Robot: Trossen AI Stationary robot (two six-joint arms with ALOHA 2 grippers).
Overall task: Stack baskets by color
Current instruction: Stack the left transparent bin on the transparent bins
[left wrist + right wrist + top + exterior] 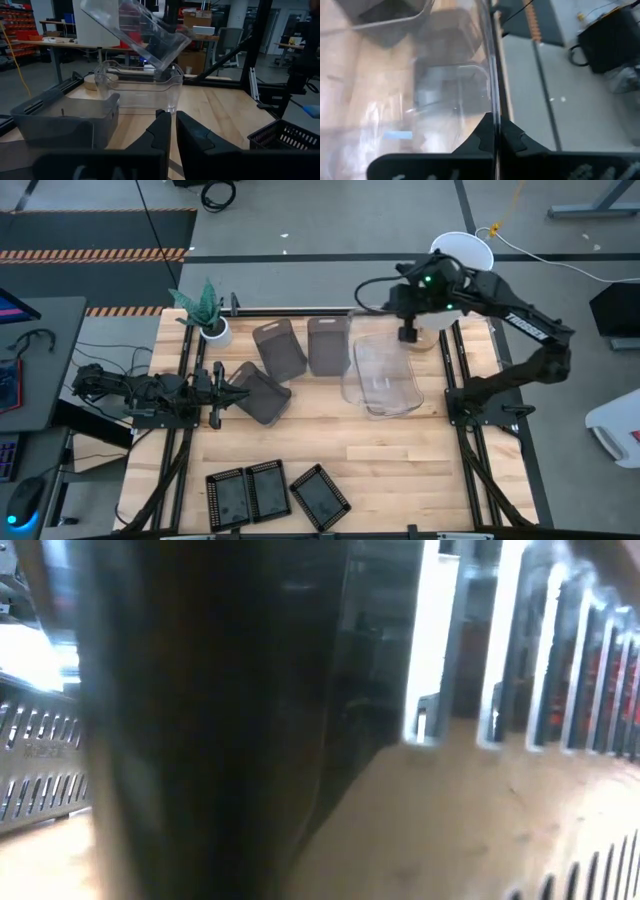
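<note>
My right gripper [408, 332] is up over the table's far right part, shut on a clear basket [145, 35] that hangs tilted in the air. Below it another clear basket [385, 375] stands on the table. Three smoky grey baskets rest on the wood: two at the far middle [280, 348] [328, 345] and one [262, 395] right in front of my left gripper [215, 395]. That gripper is level at the left edge, its fingers almost together with nothing between them. Three black mesh baskets [268, 492] lie along the near edge. My right gripper pinches the lifted clear basket's thin wall at its rim [493, 107] between its two fingers, one finger on each face. The fingers come slanting down from above. The basket is lifted clear and tilted, over the clear basket on the table [137, 85].
A small white plant pot [213, 330] stands at the far left corner, and a white cylinder [462, 250] sits beyond the far right edge. Black frame rails [455, 380] run along both sides. The middle of the wood between the grey and black baskets is bare. Something dark fills most of the low view.
</note>
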